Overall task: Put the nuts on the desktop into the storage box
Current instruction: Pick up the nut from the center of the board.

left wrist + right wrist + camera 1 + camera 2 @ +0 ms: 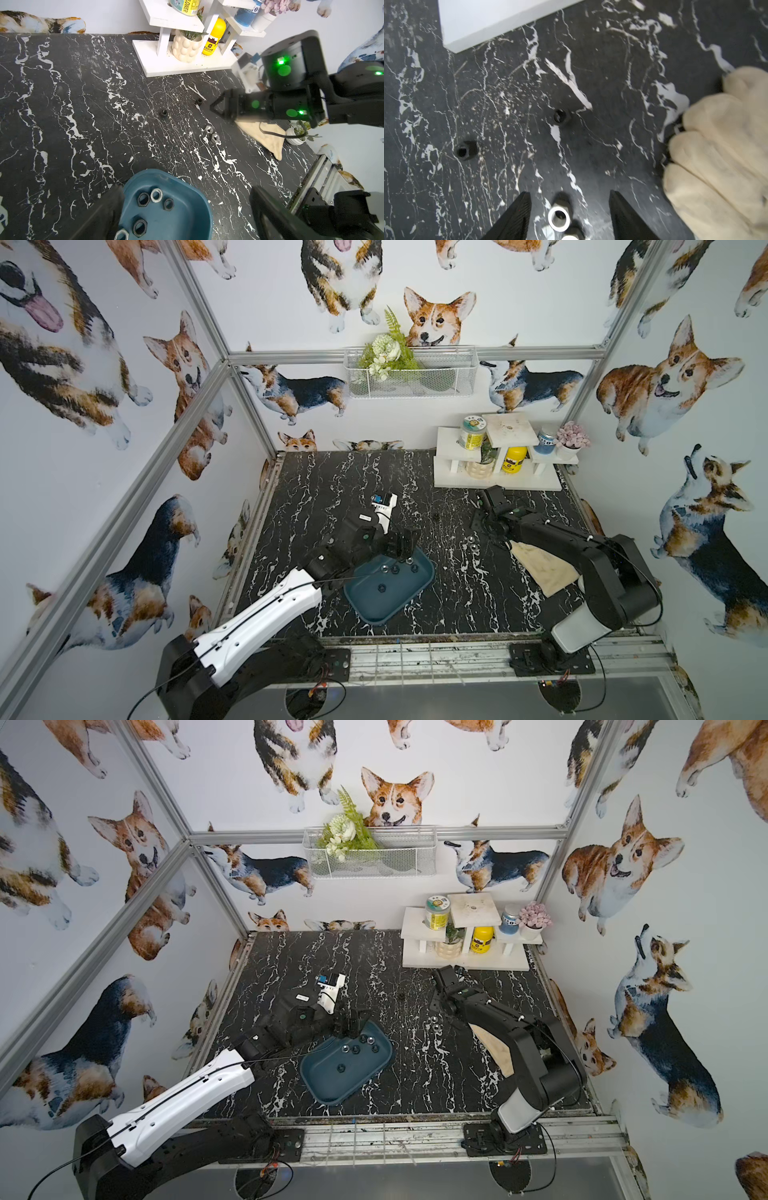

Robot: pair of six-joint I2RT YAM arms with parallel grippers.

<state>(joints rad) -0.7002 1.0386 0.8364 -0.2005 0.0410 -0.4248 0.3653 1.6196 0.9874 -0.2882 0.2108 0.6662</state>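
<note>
Your storage box (pixel 376 608), a shallow teal plastic tub with rounded corners, sits on the counter (pixel 316 489) near the middle of its front edge. In the left wrist view you can count 5 hexagonal nuts inside it: 3 black, the clearest of them (pixel 143 199) lying flat, and 2 shiny silver, one (pixel 156 195) touching that black one and the other cut off by the picture's edge.

4 nuts lie out on the black, white-veined marble surface. 2 are silver (pixel 208 129) (pixel 215 137), side by side and touching. 2 are black (pixel 163 112) (pixel 198 101), well apart from each other, lying farther toward the counter's back edge and the white stepped shelf (pixel 498 483) in its far right corner.

Your left claw (pixel 401 549) hangs over the box's far end with its jaws spread wide and nothing between them.

Your right claw (pixel 569 193) is above the counter, near the silver pair. Its 2 black ribbed fingers (pixel 512 218) are apart with no nut between them, so it is partly open and grips nothing.

1 cream fabric glove (pixel 716 145) lies by the counter's right edge, near that claw.
</note>
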